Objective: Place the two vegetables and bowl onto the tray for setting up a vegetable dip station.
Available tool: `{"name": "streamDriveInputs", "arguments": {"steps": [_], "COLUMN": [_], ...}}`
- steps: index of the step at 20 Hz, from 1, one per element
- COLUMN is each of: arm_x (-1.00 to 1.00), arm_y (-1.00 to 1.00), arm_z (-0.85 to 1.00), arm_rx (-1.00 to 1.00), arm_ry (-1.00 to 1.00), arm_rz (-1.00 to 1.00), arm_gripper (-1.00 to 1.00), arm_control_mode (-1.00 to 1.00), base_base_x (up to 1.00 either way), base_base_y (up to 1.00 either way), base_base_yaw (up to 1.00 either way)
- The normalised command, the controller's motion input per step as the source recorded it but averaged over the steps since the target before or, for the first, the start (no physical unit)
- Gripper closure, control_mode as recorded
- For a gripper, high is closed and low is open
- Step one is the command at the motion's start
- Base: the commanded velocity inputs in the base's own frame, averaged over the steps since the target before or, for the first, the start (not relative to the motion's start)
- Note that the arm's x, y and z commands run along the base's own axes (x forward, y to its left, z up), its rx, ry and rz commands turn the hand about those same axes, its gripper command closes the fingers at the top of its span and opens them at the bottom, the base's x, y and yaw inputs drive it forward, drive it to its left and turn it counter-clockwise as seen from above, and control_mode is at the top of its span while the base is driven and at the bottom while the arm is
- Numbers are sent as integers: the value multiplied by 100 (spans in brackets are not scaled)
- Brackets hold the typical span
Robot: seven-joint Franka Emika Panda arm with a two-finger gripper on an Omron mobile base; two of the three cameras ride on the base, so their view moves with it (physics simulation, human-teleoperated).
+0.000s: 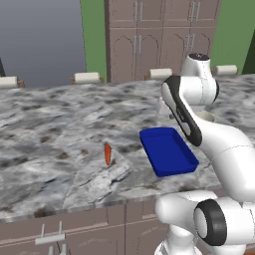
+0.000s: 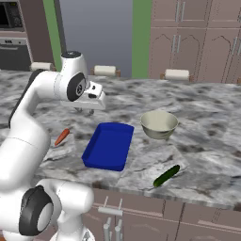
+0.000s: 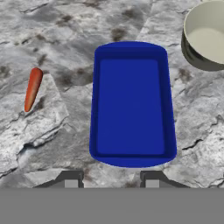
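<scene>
While my gripper hung above the marble counter with nothing between its fingertips, I could see two dark tips standing partly apart, neither wide nor pinched, and I judged the hand was raised simply to look the whole spread over before picking a first target. Nearest me, close to the counter's front edge on my right, the dark green vegetable lay slantwise on the stone, well apart from everything else, so it would take a reach of its own. Just beyond the fingertips sat the blue tray, flat on the counter with its long side running away from me and nothing in it yet; it looked placed centrally so that each item could be brought to it from either side. To my left of the tray, near but not touching it, the carrot lay flat on the counter, clear all round, which I took as an easy grip from above. Further back and to my right stood the bowl, upright, empty, near the tray's far corner but apart from it. None of the three was on the tray, so the job seemed barely begun. Behind the counter rose the brown cabinets.
</scene>
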Motion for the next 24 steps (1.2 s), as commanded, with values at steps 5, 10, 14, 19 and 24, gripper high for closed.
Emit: {"name": "streamDriveInputs", "arguments": {"steps": [5, 10, 14, 19, 24], "arm_x": [0, 3, 12, 17, 31], "arm_y": [-7, -26, -31, -27, -23], "arm_z": [-2, -1, 0, -1, -6], "arm_rx": [0, 0, 0, 0, -6], "arm_ry": [0, 0, 0, 9, 21], "arm_rz": [1, 8, 10, 5, 0], "arm_gripper": [-100, -100, -100, -100, -100], "arm_control_mode": [-100, -100, -100, -100, -100], "base_base_x": [0, 0, 0, 0, 0], "base_base_y": [0, 0, 0, 0, 0], "base_base_yaw": [0, 0, 0, 0, 0]}}
